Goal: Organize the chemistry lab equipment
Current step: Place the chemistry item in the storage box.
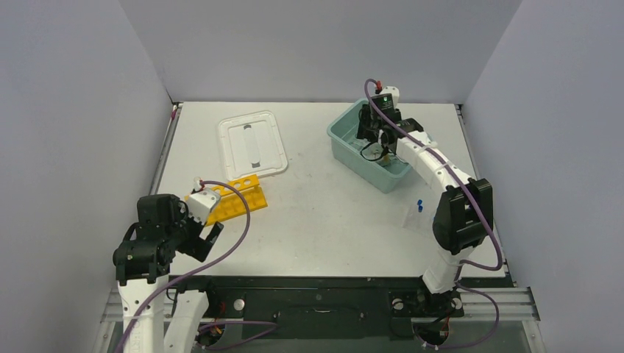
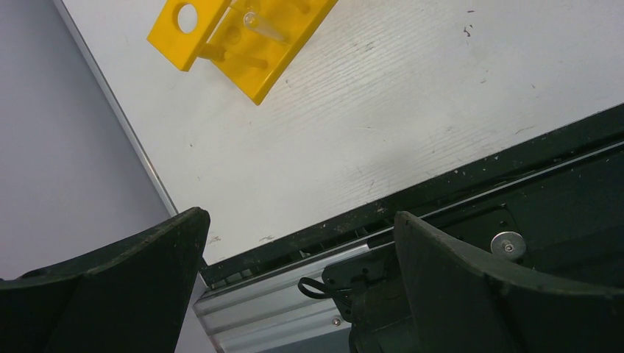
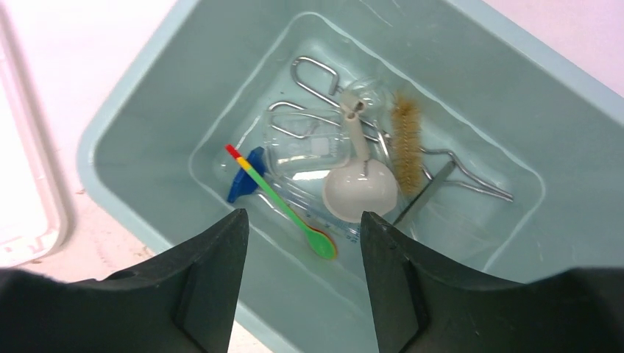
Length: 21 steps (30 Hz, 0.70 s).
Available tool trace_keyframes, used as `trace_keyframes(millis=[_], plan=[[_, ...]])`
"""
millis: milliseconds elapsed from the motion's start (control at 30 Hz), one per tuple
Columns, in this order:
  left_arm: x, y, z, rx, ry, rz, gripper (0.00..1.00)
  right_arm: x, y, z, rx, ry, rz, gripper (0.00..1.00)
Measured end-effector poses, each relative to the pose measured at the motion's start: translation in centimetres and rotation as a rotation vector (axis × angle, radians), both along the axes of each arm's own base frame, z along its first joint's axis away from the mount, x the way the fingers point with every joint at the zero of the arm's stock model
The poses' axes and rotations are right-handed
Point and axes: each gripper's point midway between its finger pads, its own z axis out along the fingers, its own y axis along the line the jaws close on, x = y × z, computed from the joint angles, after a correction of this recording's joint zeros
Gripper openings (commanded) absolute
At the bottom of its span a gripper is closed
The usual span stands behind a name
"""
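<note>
Right gripper (image 3: 302,218) hangs above the teal tub (image 3: 147,95), jaws apart with nothing between them; inside lie a clear glass beaker (image 3: 305,143), loop-handled metal tongs (image 3: 313,73), a tan-bristled brush (image 3: 406,143) and a white round dish (image 3: 360,190), overlapping. The beaker probably handles as light, slick and breakable, best taken gently at its rim; the tongs look stiff and thin, easiest at the loops. Left gripper (image 2: 300,217), jaws wide and empty, hovers over the surface (image 2: 405,110) near the yellow holed rack (image 2: 221,37); blue-capped vials (image 1: 419,206) stand beside the right arm.

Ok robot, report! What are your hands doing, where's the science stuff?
Right gripper open over teal tub, empty. Left gripper open by yellow rack. Tongs, brush, beaker in tub; blue-capped vial on table.
</note>
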Motion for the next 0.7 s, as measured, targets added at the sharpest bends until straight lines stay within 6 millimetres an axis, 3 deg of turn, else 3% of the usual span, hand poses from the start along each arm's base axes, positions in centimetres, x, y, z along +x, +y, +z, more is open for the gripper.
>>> trace_keyframes(millis=[100,233,467,700], plan=[[0.0,0.0,0.2,0.000,-0.005,0.000,0.97,0.3,1.3,0.5,0.040,-0.014,0.056,0.54],[0.0,0.0,0.2,0.001,-0.005,0.000,0.97,0.7,3.0,-0.3,0.068,0.007,0.122,0.54],[-0.1,0.1,0.5,0.003,-0.009,0.002,0.97,2.3,3.7,-5.4,0.052,0.103,0.105,0.53],[-0.3,0.2,1.1,0.010,-0.020,0.007,0.96,3.8,5.1,-7.8,0.086,0.168,0.104,0.48]])
